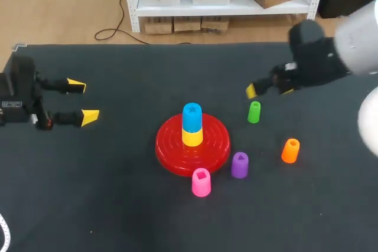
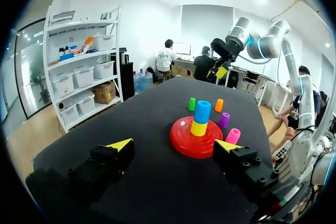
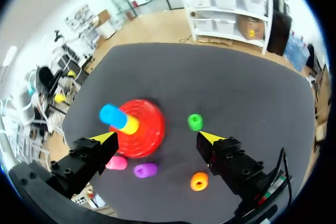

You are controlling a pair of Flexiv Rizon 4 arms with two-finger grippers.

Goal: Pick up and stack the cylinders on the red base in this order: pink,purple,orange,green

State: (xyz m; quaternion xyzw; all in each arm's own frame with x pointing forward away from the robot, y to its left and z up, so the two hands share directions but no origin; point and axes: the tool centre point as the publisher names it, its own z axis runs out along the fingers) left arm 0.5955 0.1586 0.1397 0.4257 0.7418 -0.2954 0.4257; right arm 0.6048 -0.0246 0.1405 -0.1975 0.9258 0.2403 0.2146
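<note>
Worktop [image 1: 118, 199], dark cloth surface, carrying all items listed. Red base [image 1: 171, 146], round and ridged, near the middle; on its centre a yellow cylinder [image 1: 192, 137] with a blue cylinder [image 1: 192, 117] stacked upright on top. Pink cylinder [image 1: 201, 182], upright, on the cloth just beside the base's near rim, not on the base. Purple cylinder [image 1: 239, 165], upright, just beside the base on the right-arm side and near the pink one. Orange cylinder [image 1: 290, 150], upright, farther out on the same side, apart from the purple one. Green cylinder [image 1: 254, 112], upright, on the cloth beyond the purple and orange ones, clear of the base. Left end effector [image 1: 82, 102], at the left side of the worktop, well apart from the base, fingers spread wide, nothing held. Right end effector [image 1: 269, 91], held above the cloth near the green cylinder, fingers wide apart and empty; in the right wrist view the green cylinder stands ahead of it, closer to one finger, touching neither.
</note>
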